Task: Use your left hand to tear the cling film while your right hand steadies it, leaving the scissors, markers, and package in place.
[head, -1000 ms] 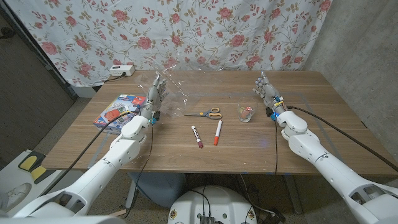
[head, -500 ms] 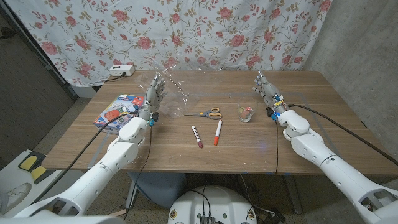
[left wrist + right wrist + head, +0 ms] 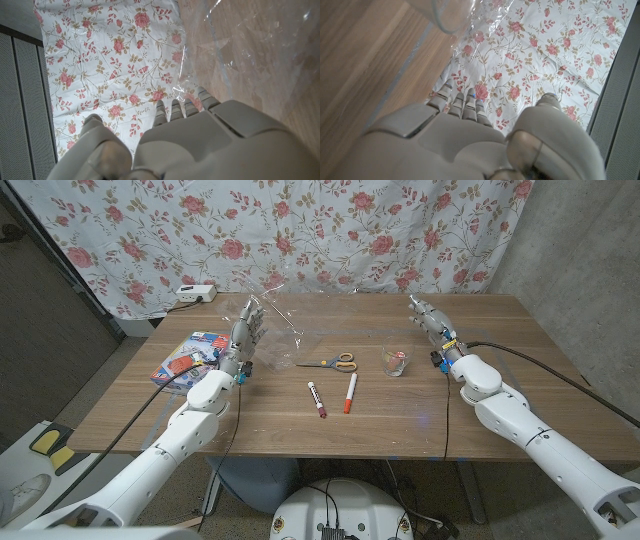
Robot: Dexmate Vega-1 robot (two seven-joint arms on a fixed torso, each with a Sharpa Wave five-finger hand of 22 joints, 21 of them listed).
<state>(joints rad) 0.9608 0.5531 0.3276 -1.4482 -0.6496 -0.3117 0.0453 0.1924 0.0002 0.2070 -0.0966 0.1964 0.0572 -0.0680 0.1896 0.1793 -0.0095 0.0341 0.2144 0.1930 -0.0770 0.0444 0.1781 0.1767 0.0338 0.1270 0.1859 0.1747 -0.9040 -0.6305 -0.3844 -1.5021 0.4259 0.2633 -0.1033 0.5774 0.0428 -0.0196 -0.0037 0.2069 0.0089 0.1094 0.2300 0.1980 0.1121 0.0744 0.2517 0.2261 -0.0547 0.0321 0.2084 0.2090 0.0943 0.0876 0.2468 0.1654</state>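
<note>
- The left robot hand (image 3: 244, 335) stands upright at the upper left of the worktop (image 3: 400, 420), its fingers spread and holding nothing, right beside a crumpled sheet of cling film (image 3: 282, 332).
- The film rises from the wood just right of that hand, toward the upper middle of the frame; whether the fingertips touch it cannot be told from the head view.
- From the left wrist, the film (image 3: 250, 45) shows as a wrinkled clear sheet over the wood beyond the fingers (image 3: 192, 102).
- The right robot hand (image 3: 428, 323) stands at the upper right, well apart from the film, open and holding nothing.
- A small glass (image 3: 395, 361) sits between the right hand and the scissors (image 3: 330, 362); two markers (image 3: 333, 394) lie below, in mid-frame.
- The package (image 3: 183, 358) lies at the left edge, just left of the left arm.
- The step in hand appears to be the approach: neither hand has a grip yet.
- To do it well, the right hand would likely need to cross over the glass and scissors without brushing them and pin the film's near edge.
- The left hand should pinch a firm fold before pulling away, since thin film slips and stretches rather than parting.
</note>
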